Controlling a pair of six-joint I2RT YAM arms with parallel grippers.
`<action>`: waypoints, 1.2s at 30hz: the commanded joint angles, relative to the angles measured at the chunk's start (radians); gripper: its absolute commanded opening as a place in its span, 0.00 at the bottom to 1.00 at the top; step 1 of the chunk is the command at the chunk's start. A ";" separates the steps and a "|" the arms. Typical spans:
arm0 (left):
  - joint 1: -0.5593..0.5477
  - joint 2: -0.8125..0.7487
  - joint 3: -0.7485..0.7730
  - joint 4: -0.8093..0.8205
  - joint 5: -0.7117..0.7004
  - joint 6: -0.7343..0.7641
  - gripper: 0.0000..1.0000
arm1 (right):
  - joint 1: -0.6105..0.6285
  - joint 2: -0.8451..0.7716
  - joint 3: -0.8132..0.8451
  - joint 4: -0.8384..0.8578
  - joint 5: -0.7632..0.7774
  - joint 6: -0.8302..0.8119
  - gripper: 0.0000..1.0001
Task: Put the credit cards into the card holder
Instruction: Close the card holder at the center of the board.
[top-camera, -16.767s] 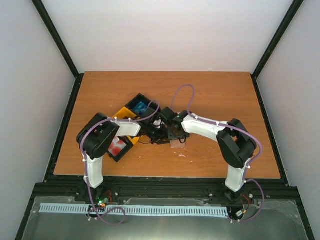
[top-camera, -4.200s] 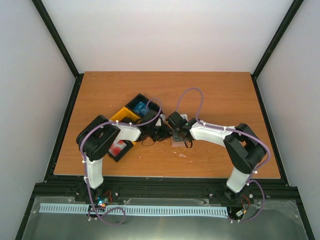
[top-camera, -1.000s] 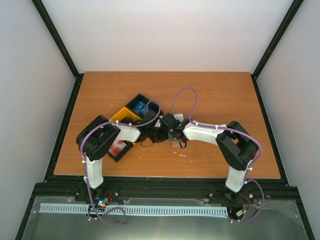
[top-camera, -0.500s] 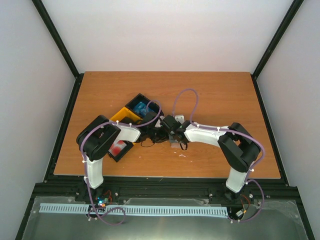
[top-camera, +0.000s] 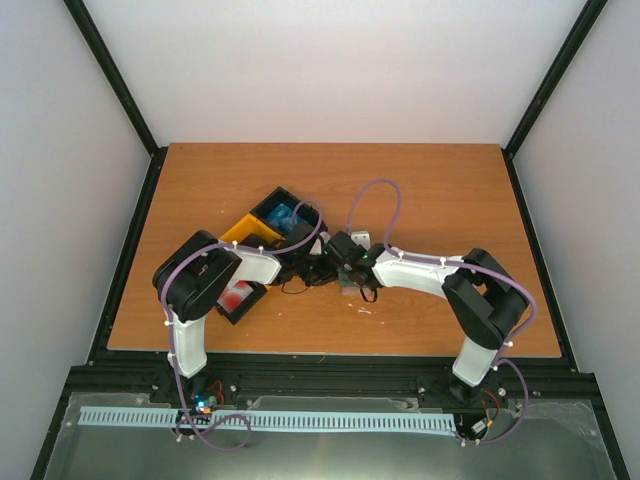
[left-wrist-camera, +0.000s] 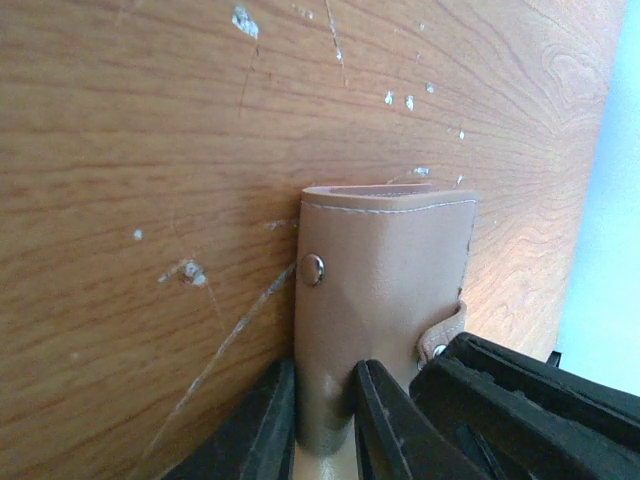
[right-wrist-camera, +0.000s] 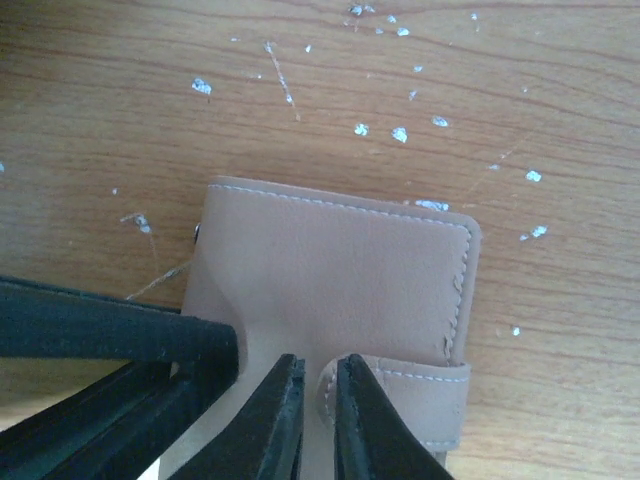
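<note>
Lying closed at the centre of the overhead frame, the card holder (right-wrist-camera: 330, 270) sits directly ahead of both grippers, long axis up-and-down in the right wrist view. Left gripper (left-wrist-camera: 323, 385) pinches its near edge. Right gripper (right-wrist-camera: 319, 378) stands narrowly parted astride the strap (right-wrist-camera: 400, 385); grip undeterminable.

A scuffed wooden table (top-camera: 430, 190) is stretching away beyond the left gripper (left-wrist-camera: 322, 375) and right gripper (right-wrist-camera: 318, 362), with white flecks (right-wrist-camera: 400, 133) dotting it just ahead of both. Plain white walls (top-camera: 330, 70) are closing in behind it and to either side. Black frame posts (top-camera: 112, 75) are running along their corners. Light is falling softly, perhaps from overhead.
</note>
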 joint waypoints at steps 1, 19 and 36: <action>-0.022 0.072 -0.041 -0.177 -0.039 0.000 0.18 | 0.016 -0.044 0.002 -0.050 -0.005 0.004 0.12; -0.023 0.070 -0.037 -0.181 -0.038 0.006 0.19 | -0.105 -0.171 -0.105 0.011 -0.121 0.086 0.09; -0.023 0.069 -0.034 -0.184 -0.037 0.008 0.19 | -0.231 -0.144 -0.137 0.117 -0.376 0.038 0.18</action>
